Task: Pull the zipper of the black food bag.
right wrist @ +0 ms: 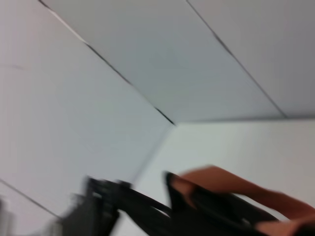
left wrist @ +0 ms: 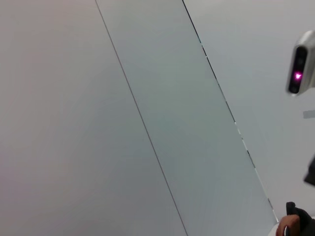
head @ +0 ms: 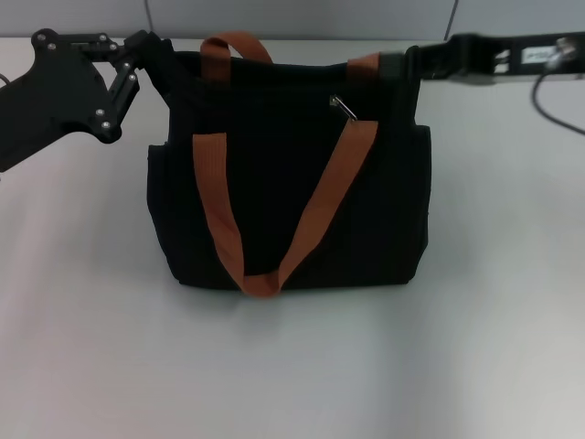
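Observation:
The black food bag point(head: 288, 192) stands upright in the middle of the white table in the head view. One orange-brown handle point(head: 311, 210) hangs down its front and the other point(head: 233, 46) stands up at the back. The silver zipper pull point(head: 344, 107) lies on the bag's top, right of centre. My left gripper point(head: 154, 48) is against the bag's top left corner. My right gripper point(head: 395, 64) is against the top right corner, by the handle's end. The right wrist view shows a blurred orange handle point(right wrist: 221, 183) and the bag's black top point(right wrist: 206, 214).
The white table point(head: 292, 366) spreads out in front of the bag and to both sides. A black cable point(head: 548, 101) lies at the far right. Grey wall panels point(left wrist: 172, 108) stand behind the table. A grey camera housing with a pink light point(left wrist: 300, 69) shows in the left wrist view.

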Controlling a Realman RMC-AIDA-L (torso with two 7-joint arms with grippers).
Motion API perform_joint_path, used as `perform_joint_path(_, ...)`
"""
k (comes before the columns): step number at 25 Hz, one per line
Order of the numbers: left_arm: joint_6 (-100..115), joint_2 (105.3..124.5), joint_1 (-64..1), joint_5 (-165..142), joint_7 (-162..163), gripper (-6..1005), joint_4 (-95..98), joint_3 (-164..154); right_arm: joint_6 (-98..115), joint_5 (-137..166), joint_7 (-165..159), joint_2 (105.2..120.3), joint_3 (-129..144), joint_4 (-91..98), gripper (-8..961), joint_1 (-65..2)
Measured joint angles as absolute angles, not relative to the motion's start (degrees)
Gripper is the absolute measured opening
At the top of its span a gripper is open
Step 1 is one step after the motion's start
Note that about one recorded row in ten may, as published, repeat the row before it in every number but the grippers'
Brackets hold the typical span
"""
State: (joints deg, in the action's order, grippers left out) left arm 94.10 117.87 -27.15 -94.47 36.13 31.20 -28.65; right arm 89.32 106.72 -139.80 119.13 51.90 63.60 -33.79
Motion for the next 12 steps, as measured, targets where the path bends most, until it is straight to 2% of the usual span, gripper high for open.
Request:
perform_joint_path(5,94.4,118.06,-27.0,-94.5,36.3,104,31.2,-28.7,92.6,103.6,-135.3,118.64,47.1,62.1,108,-32.6)
perform_joint_path(7,94.5,118.07,-27.0,-94.5,36.5,104,31.2,-28.7,93.7,103.5,-134.1,117.56,46.4,60.1,123,-32.5)
perform_joint_path(12,94.3,118.11,-27.2,-94.5,36.7,106,31.0,-28.7,94.8,103.4,-133.0,116.93,46.4,58.0,328,-33.2)
